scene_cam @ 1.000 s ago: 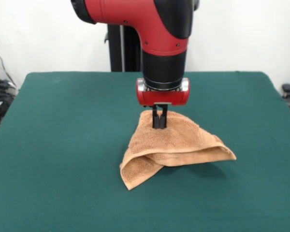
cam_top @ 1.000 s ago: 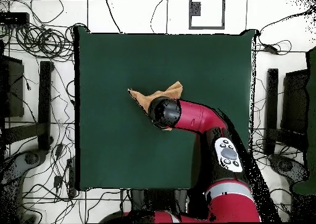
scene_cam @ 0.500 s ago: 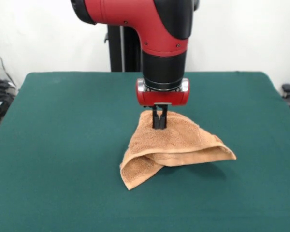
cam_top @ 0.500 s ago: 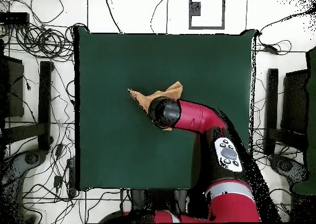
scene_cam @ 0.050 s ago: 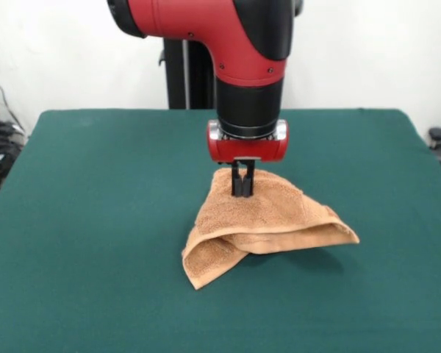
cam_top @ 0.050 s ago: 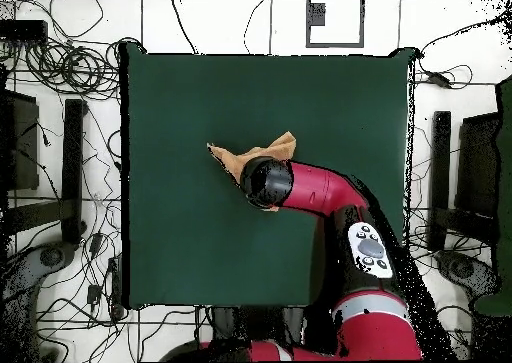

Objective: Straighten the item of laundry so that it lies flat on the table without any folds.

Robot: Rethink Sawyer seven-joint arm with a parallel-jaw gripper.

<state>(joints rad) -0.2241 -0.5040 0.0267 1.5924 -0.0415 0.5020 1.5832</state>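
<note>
The item of laundry (scene_cam @ 0.050 s ago: 261, 224) is an orange-tan terry towel, bunched into a tented, folded heap near the middle of the green table (scene_cam @ 0.050 s ago: 95, 220). My gripper (scene_cam @ 0.050 s ago: 242, 185) comes straight down onto the heap's peak, shut on a pinch of the cloth, which hangs from it in drapes to the table. One folded corner sticks out toward the front left, another toward the right. In the overhead view the arm's wrist covers most of the towel (cam_top @ 0.050 s ago: 232, 160); only its edges show, and the gripper itself is hidden there.
The table (cam_top @ 0.050 s ago: 180, 99) is wide on all sides of the towel. Cables and dark equipment (cam_top @ 0.050 s ago: 70, 149) lie on the floor around the table in the overhead view. The arm's pedestal stands behind the far edge.
</note>
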